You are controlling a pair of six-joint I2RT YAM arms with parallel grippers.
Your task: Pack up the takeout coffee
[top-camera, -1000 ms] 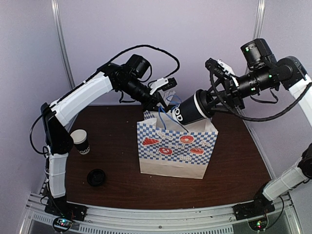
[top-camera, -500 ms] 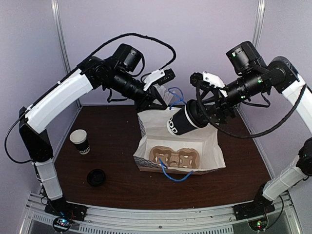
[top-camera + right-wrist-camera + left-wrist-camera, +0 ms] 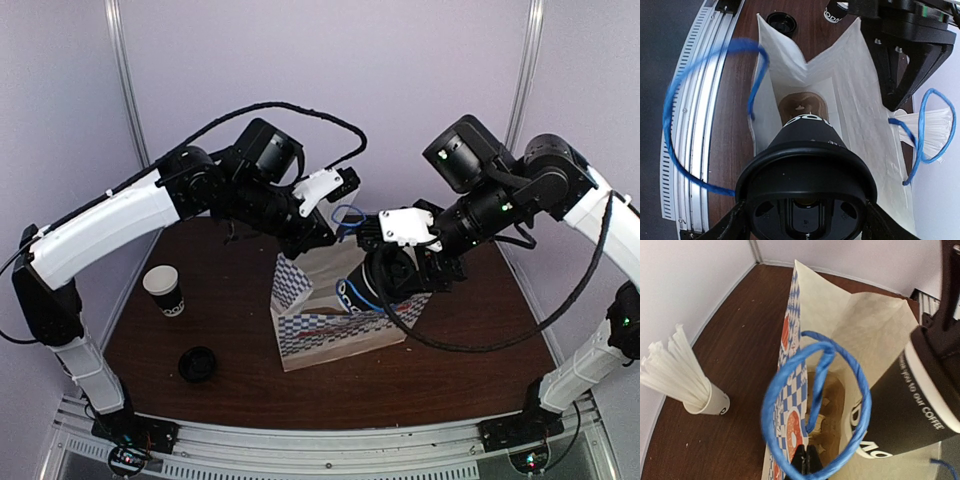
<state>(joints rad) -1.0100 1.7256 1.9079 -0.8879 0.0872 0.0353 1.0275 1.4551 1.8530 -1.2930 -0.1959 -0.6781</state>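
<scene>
Dark wood tabletop (image 3: pixel 230 340), pale walls. Coffee cup (image 3: pixel 372 287) tilted, base dipping into open mouth of checkered paper bag (image 3: pixel 330 325), above cardboard carrier (image 3: pixel 802 105) at bag bottom. Right tool (image 3: pixel 807 220) clamped round cup's lid. Left tool (image 3: pixel 806 460) pinched tight on bag's top edge. Lidless cup (image 3: pixel 163 290) and loose lid (image 3: pixel 198 363) well apart on robot's left. Cup of straws (image 3: pixel 685 377) stands near wall.

Dark brown wooden table (image 3: pixel 230 340) in a pale-walled booth.
Plain lavender-white walls (image 3: pixel 400 60) close it in at back and sides; slim metal uprights (image 3: pixel 125 70) stand in the back corners; a ribbed aluminium rail (image 3: pixel 330 445) runs along its near edge.
</scene>
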